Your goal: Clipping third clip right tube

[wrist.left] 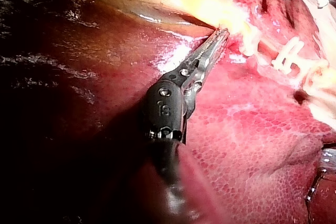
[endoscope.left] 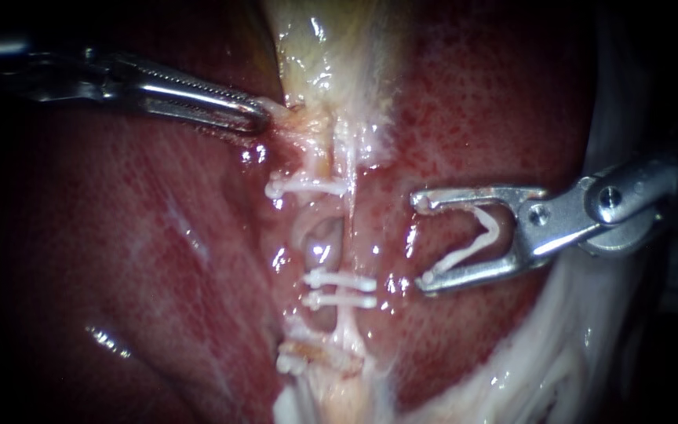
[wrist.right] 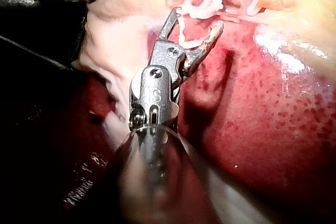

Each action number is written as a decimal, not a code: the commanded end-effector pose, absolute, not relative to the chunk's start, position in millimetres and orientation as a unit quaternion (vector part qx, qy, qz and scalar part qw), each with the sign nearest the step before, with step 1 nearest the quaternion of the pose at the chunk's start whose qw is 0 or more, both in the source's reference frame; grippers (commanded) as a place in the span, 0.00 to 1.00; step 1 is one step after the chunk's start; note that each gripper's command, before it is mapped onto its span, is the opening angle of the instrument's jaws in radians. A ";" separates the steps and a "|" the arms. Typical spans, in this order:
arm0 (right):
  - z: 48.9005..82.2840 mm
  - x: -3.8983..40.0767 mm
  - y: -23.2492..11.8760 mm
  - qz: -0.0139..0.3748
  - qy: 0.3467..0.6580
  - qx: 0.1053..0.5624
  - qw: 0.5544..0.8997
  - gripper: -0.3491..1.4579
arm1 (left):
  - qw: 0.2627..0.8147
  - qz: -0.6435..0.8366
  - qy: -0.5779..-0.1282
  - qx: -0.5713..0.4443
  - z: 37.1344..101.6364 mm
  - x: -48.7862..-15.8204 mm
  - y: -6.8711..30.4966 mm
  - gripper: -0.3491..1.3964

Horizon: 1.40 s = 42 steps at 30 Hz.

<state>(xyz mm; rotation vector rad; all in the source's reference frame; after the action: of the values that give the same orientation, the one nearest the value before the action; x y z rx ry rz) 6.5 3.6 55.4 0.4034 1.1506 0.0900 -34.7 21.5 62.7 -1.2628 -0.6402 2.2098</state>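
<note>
Right tube runs as a thin pale strand down the middle of the endoscope view, just beside a thicker pink tube on its left. Both lie in a wet groove of the liver.

Two white clips sit close together across the right tube, one just below the other. A single upper clip crosses only the left tube, nearer the gallbladder. A lower clip shows at the far end among frayed pale tissue; which strand it grips, I cannot tell.

My right instrument stands to the right of the tubes, near them but apart, its tips pointing at the stretch between the upper clip and the pair. Its jaws are spread wide and carry a loaded clip, a white V whose legs rest against both jaws. The right wrist view shows the same: right instrument agape, loaded clip seated inside, the clipped strands just ahead.

My left instrument comes in over the liver. Its long jaws are closed at the tip on pale tissue at the gallbladder's narrow end, above the upper clip. The left wrist view confirms the left instrument pinching there.
</note>
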 end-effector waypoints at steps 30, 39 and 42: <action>56.9 11.9 4.2 0.162 0.547 0.284 0.771 0.47 | 0.281 0.804 -0.190 -0.488 52.0 -27.1 25.8 0.00; 60.4 16.3 3.7 0.204 0.549 0.319 0.745 0.47 | 0.281 0.804 -0.191 -0.488 51.8 -27.4 25.7 0.00; 61.3 17.3 3.9 0.215 0.554 0.332 0.732 0.47 | 0.281 0.804 -0.191 -0.488 51.8 -27.4 25.7 0.00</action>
<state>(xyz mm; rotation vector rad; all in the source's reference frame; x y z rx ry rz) 17.5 4.0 61.5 0.7452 1.2249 0.4832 -27.4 25.7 51.8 -1.3070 -0.5121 2.1547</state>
